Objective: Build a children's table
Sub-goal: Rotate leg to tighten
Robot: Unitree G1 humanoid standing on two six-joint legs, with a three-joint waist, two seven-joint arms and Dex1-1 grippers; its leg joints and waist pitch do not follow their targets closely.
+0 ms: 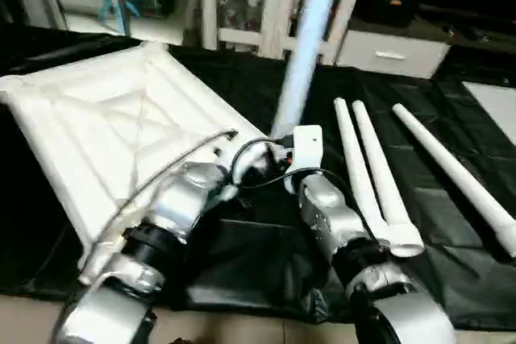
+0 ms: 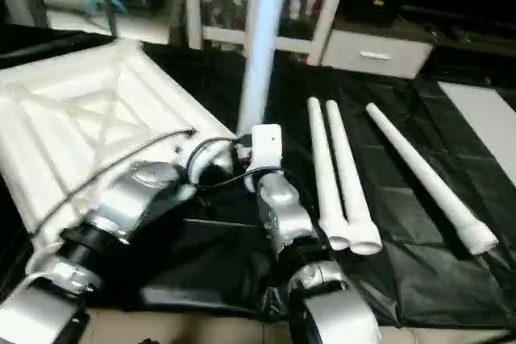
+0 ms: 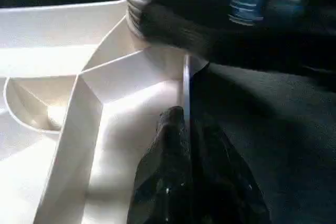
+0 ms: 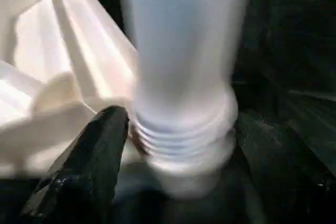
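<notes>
Right claw spread round upright leg at tabletop corner – left claw pinched on tabletop rim.

The left pincer pinches the tabletop rim, fingers together.

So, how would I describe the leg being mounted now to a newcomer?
Find the ribbed white tabletop on the black sheet. At its near right corner, by both grippers, one white leg stands upright. The other three legs lie flat to its right.
</notes>
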